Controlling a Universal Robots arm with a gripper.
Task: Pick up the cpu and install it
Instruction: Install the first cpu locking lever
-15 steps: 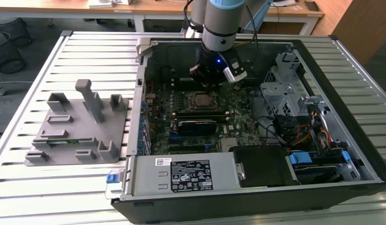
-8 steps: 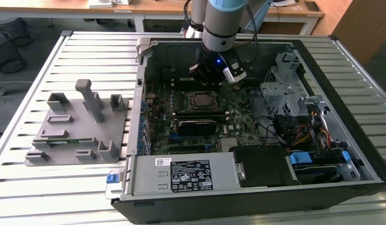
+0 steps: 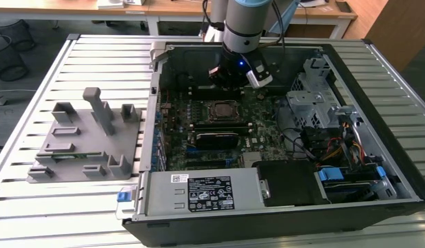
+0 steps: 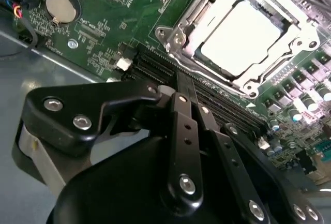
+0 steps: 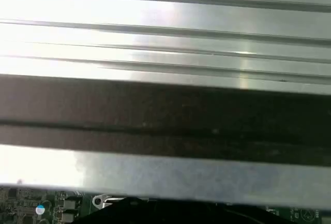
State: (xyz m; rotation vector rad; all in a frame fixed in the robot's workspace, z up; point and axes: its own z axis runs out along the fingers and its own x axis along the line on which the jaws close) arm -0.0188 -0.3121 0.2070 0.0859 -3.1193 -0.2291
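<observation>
Gripper (image 3: 234, 78) hangs inside open computer case (image 3: 377, 170), above far part of motherboard (image 3: 174, 111). Gripper state: closed, empty. Cpu (image 4: 242, 38) sits in socket (image 4: 178, 32), silvery top bright in second wrist view, socket frame around it. Grey fixture block (image 3: 81, 150) stands on counter (image 3: 95, 57), at exterior view's left of case.
</observation>
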